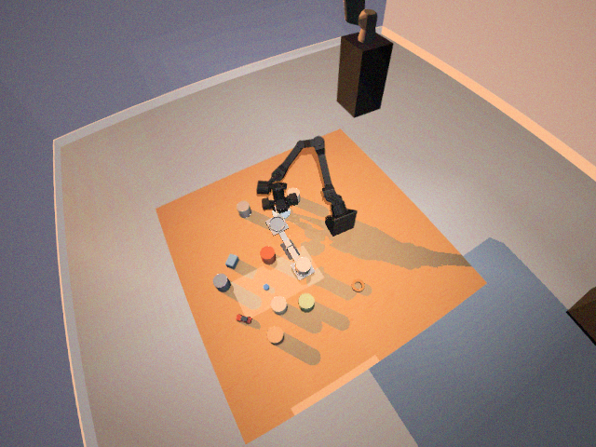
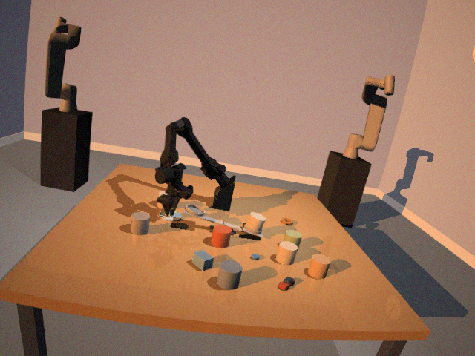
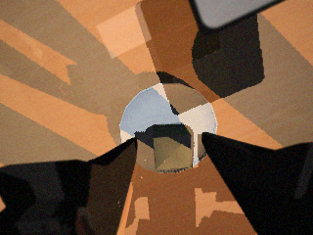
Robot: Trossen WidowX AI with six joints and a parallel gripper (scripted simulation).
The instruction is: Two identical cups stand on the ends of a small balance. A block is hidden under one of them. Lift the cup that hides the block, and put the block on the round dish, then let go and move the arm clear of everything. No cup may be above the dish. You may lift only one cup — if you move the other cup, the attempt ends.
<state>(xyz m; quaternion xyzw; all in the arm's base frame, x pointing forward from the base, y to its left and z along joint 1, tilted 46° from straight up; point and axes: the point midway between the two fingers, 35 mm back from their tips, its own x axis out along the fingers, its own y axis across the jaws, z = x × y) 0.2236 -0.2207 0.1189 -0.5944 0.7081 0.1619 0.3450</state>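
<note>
My gripper [image 1: 281, 209] [image 2: 170, 213] [image 3: 169, 139] is open, low over the round dish [image 1: 285, 213] [image 2: 177, 217] [image 3: 147, 109]. A dull greenish block [image 3: 171, 157] sits on the dish between the fingers, with a gap on each side; the top and exterior views hide it. The balance [image 1: 289, 246] [image 2: 214, 220] has one bare end pan [image 1: 277, 223] [image 2: 195, 209], near the dish. A pale cup [image 1: 303, 265] [image 2: 255, 222] stands upright on its other end. A similar pale cup [image 1: 294, 195] stands on the table behind the dish, mostly hidden by the gripper in the exterior view.
A greyish cylinder [image 1: 244, 209] [image 2: 140, 223] stands beside the dish. A red cylinder [image 1: 267, 254] [image 2: 221, 236] stands by the balance. Farther off are a blue box [image 1: 232, 261] [image 2: 202, 259], several cylinders, a toy car [image 1: 244, 318] [image 2: 286, 283] and an orange ring [image 2: 286, 221].
</note>
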